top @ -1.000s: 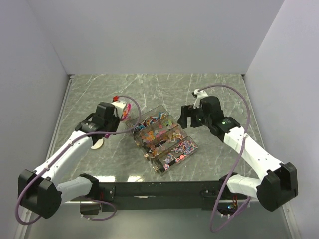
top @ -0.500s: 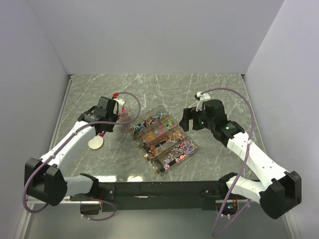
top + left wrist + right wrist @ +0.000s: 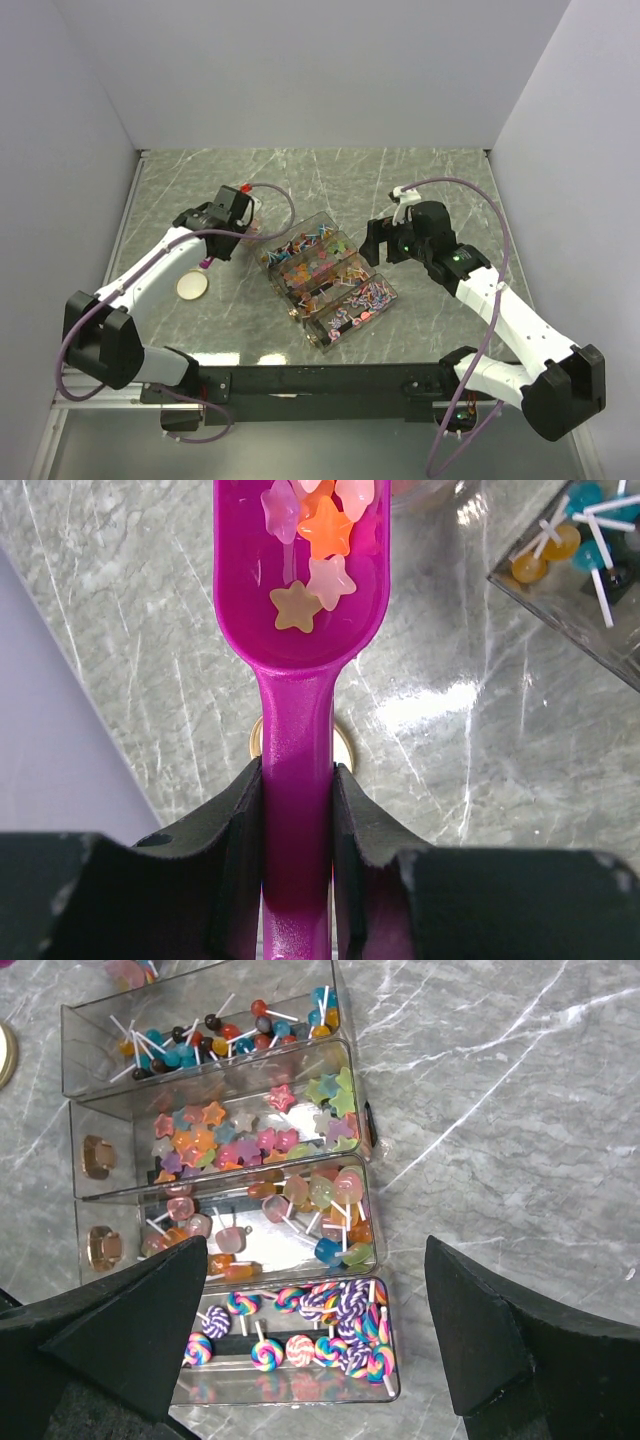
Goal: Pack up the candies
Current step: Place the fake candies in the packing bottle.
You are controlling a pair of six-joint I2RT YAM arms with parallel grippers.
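Note:
My left gripper (image 3: pixel 297 775) is shut on the handle of a magenta scoop (image 3: pixel 300 610). The scoop's bowl holds a few star-shaped candies (image 3: pixel 322 535) in orange, pink and tan. In the top view this gripper (image 3: pixel 232 222) hangs just left of a clear tray (image 3: pixel 320 345) with several compartments. Loose candies (image 3: pixel 240 1130) fill the tray (image 3: pixel 395 1385): ball lollipops, stars, square lollies and swirl lollipops. My right gripper (image 3: pixel 316 1245) is open and empty above the tray's swirl end. It is at the tray's right side (image 3: pixel 385 240) in the top view.
A round tan lid (image 3: pixel 192 287) lies flat on the marble table left of the tray; part of it (image 3: pixel 342 750) shows under the scoop handle. A clear container rim (image 3: pixel 425 490) sits just beyond the scoop bowl. White walls close in three sides.
My left gripper has turned a little with the scoop but barely moved from its place. The right gripper shifted only slightly and stayed open.

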